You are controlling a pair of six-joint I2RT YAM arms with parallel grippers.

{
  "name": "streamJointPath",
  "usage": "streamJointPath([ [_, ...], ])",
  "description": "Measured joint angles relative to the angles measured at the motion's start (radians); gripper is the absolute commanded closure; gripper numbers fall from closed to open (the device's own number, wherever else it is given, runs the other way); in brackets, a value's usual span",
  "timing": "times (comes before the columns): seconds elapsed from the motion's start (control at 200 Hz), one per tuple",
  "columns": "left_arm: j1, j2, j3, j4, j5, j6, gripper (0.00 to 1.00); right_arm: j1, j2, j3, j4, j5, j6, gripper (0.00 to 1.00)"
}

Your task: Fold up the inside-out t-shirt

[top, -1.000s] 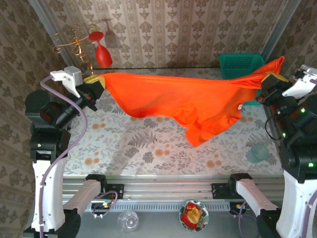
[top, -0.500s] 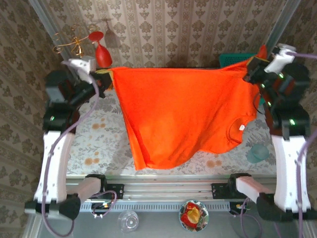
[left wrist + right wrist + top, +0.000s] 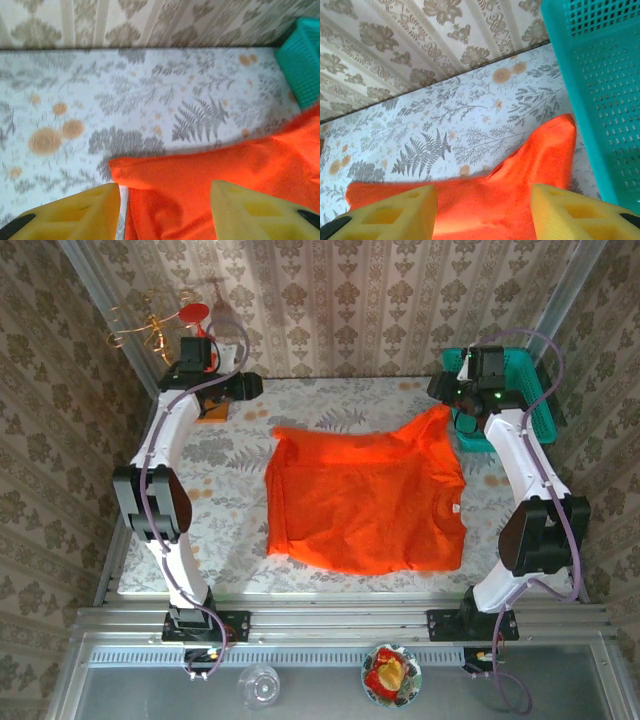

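Orange-red, the inside-out t-shirt (image 3: 365, 505) lies spread just nearward of our left gripper (image 3: 250, 386) and right gripper (image 3: 440, 390), both parted, holding nothing.

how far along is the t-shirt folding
Done: the t-shirt lies spread out on the table. In hand: nothing; the left gripper and right gripper are open above its far edge. Left: every fold, none is visible yet.

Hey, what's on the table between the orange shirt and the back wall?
Only the teal basket, at the right end. The rest of that stretch is bare flowered tablecloth from the shirt to the wall, as the left wrist view shows.
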Motion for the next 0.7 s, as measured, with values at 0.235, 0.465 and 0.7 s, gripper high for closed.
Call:
streamJointPath([
  [0.235, -0.051, -0.199, -0.254, -0.023, -0.095, -0.002, 0.45, 0.074, -0.123, -0.167, -0.005, -0.039, 0.009, 0.47],
  [0.465, -0.192, -0.436, -0.579, -0.060, -0.241, -0.093, 0.49, 0.214, -0.198, -0.331, -0.042, -0.101, 0.024, 0.52],
  [0.7, -0.462, -0.605, -0.839, -0.150, -0.461, -0.335, 0.56, 0.433, -0.248, -0.500, -0.053, -0.149, 0.136, 0.58],
])
